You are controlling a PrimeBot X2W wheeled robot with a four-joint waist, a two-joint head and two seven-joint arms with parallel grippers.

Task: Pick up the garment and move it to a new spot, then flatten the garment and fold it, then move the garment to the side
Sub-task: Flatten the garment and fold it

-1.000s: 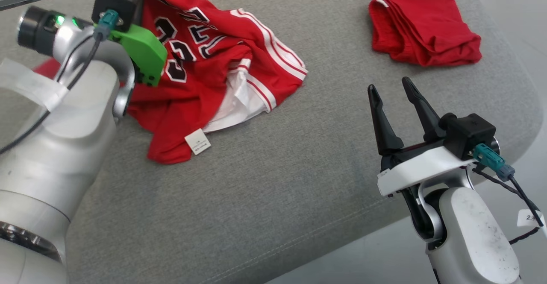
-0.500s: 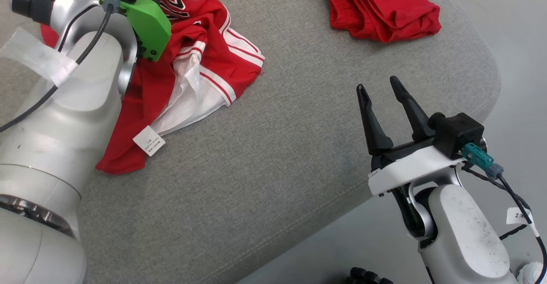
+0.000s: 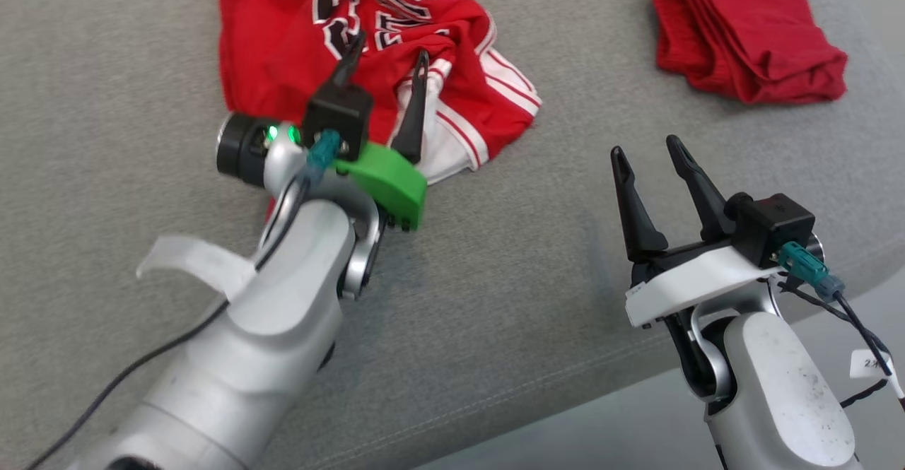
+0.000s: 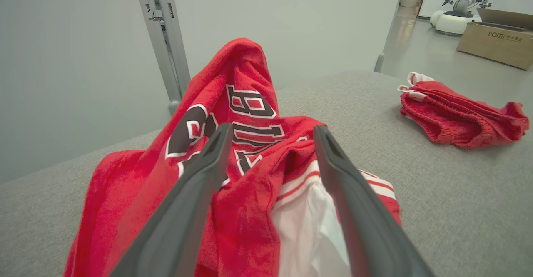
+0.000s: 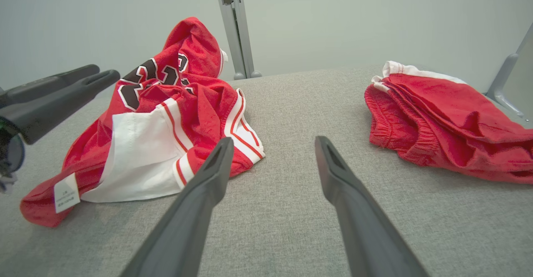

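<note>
The garment [image 3: 283, 53] is a red jersey with white trim and black lettering, lying in a crumpled heap on the far left of the grey padded table [image 3: 495, 279]. My left gripper [image 3: 389, 47] hovers over its near edge, open, with nothing between the fingers. Along that wrist's own view the jersey [image 4: 245, 102] rises in a peak just beyond the left gripper [image 4: 272, 129]. My right gripper [image 3: 645, 148] stands open and empty above bare table at the lower right. Its wrist view shows the jersey [image 5: 187, 102] ahead to the left, the right gripper [image 5: 270, 141], and the left gripper [image 5: 104, 71] at the left edge.
A second red garment with a white waistband [image 3: 749, 39] lies bunched at the far right of the table. The table's rounded front edge runs across the lower right, with pale floor [image 3: 636, 427] beyond. A metal post [image 4: 162, 39] stands behind the table.
My left gripper has opened and let go of the jersey, which now lies in a heap. The left arm has drawn back toward me. The head camera has shifted; the right gripper has come down a little.
</note>
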